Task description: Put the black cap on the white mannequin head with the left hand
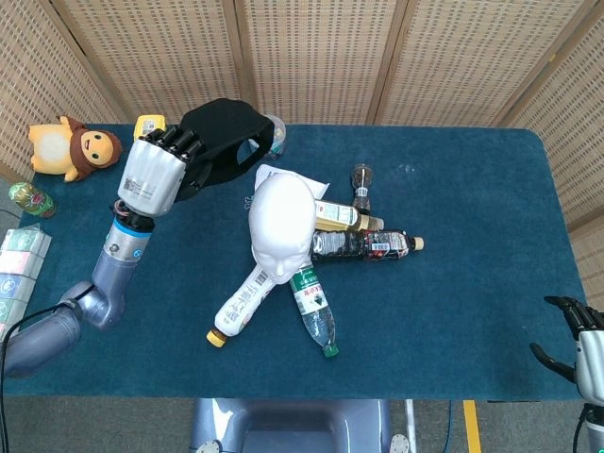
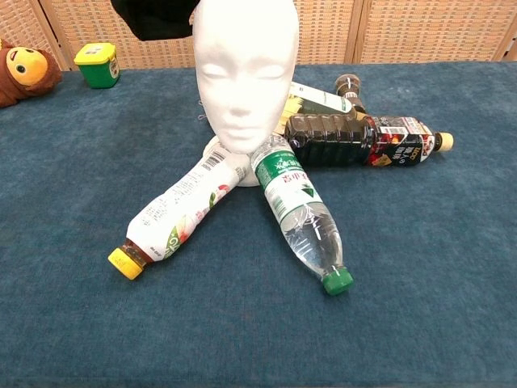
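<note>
Left hand raised above surface, fingers curled into black cap, holding it aloft; cap up-left of white mannequin head, apart from it; in chest view only cap's lower edge shows at top, just left of head; right hand at lower right edge, off surface, fingers apart, holding nothing; bottles fan out around head base; monkey plush at far left.
</note>
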Controlling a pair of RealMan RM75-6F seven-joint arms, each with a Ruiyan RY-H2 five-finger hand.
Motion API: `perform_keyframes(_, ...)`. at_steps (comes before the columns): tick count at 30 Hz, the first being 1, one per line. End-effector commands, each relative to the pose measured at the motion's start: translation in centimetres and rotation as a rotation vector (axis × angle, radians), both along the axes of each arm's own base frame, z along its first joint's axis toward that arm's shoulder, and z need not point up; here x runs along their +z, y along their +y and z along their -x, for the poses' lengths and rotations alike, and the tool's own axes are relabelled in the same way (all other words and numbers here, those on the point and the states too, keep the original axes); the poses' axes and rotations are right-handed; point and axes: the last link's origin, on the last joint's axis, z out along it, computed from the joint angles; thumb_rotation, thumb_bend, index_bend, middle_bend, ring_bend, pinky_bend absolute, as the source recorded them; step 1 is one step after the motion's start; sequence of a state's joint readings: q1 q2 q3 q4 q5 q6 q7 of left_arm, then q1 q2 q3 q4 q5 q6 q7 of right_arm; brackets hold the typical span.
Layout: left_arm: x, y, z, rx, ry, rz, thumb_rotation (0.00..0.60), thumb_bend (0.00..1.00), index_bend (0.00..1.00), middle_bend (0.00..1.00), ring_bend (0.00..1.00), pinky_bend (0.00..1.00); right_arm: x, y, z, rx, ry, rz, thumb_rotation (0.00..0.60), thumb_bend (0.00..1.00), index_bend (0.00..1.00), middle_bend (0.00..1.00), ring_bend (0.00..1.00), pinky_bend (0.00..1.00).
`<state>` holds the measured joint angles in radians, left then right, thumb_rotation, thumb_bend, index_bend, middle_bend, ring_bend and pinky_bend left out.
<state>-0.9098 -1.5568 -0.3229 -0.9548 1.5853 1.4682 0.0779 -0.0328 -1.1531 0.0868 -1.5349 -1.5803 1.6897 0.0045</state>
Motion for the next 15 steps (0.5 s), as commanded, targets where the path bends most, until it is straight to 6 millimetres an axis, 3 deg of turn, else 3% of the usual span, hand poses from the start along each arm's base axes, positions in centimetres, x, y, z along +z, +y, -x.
perform_keyframes(1,-0.1,0.0,-2.1,-0.075,0.073,-0.017,0.6,0.47,0.83,0.55,0.5,0.74,0.1,0.1,0.0,0.001,-0.001,0.004,0.6,0.11,0.27,0.35,0.41,0.41)
perform_keyframes(15,-3.3,-0.5,-6.6,-0.232,0.216,-0.025,0.6,0.47,0.83,0.56,0.5,0.74,0.5,0.7,0.5,-0.015,-0.005,0.028,0.6,0.11,0.27,0.35,0.41,0.41)
